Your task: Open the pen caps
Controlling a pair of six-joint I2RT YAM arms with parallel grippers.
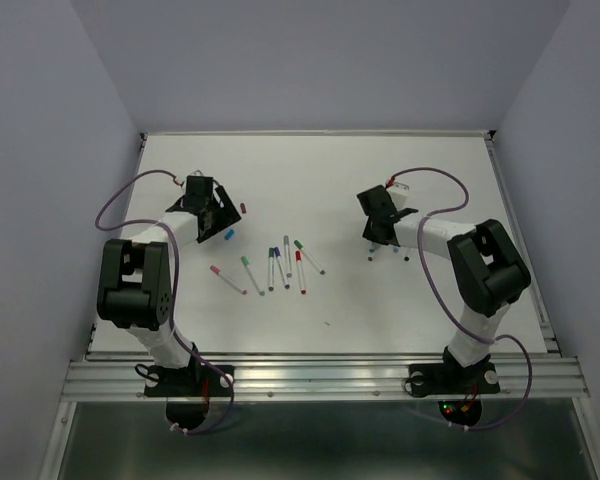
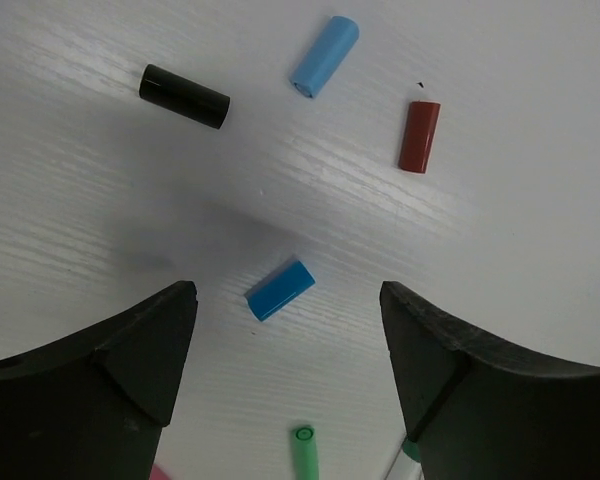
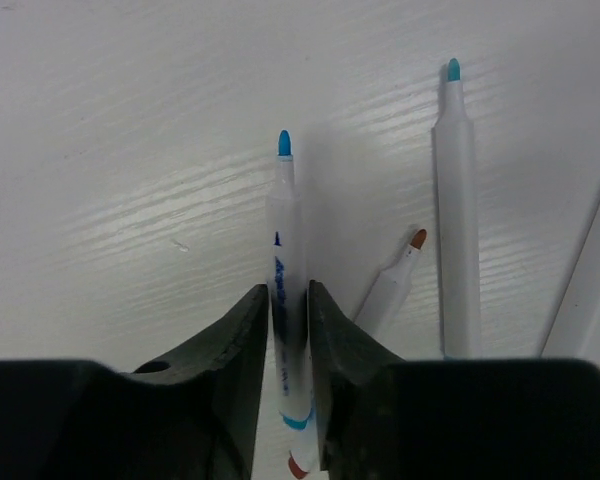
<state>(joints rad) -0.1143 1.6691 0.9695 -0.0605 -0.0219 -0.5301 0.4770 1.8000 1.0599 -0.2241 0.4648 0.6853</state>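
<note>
The pen caps are looking light, hard and slick, likely to roll or skid, so each is calling for a squeeze across its round sides. The pens are looking thin and stiff, so the mid-barrel is seeming the safest hold.

The left gripper point(image 1: 210, 208) is hanging spread wide, grasping nothing, over a blue cap point(image 2: 280, 290) lying loose at the far left of the tabletop point(image 1: 380, 170). A black cap point(image 2: 184, 96), light blue cap point(image 2: 325, 56), red cap point(image 2: 419, 137) and green cap point(image 2: 303, 450) are lying around it.

On the right, the right gripper point(image 3: 288, 297) is opening around the barrel of an uncapped blue-tipped pen point(image 3: 285, 220), beside a teal-tipped pen point(image 3: 457, 220) and a brown-tipped pen point(image 3: 390, 290). Capped pens point(image 1: 271, 270) are lying in the middle.

No tray or box is showing.
</note>
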